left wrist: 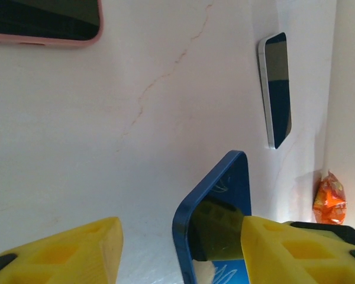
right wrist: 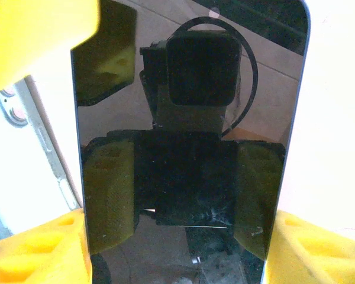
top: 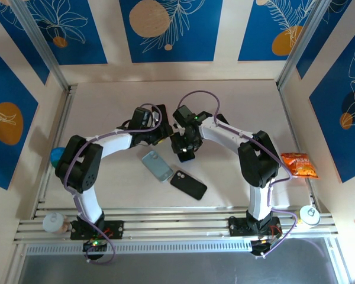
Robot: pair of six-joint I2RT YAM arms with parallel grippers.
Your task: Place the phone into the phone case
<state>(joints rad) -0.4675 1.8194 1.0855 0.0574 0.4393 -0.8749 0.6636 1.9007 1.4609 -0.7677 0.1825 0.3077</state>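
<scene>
My right gripper is shut on a blue-edged phone, its yellow fingers pressing the two long sides, the dark glossy screen facing the camera. In the left wrist view the same phone stands edge-on between the fingers of my left gripper. That gripper's right finger is just short of the screen and its left finger stands well apart, so it is open. Both grippers meet at mid-table. A dark, pink-rimmed slab and a silver-edged slab lie flat on the table; I cannot tell which is the phone case.
In the top view a grey slab and a black slab lie in front of the grippers. An orange snack bag sits at the right edge, a blue object at the left, and small white containers stand on the front rail.
</scene>
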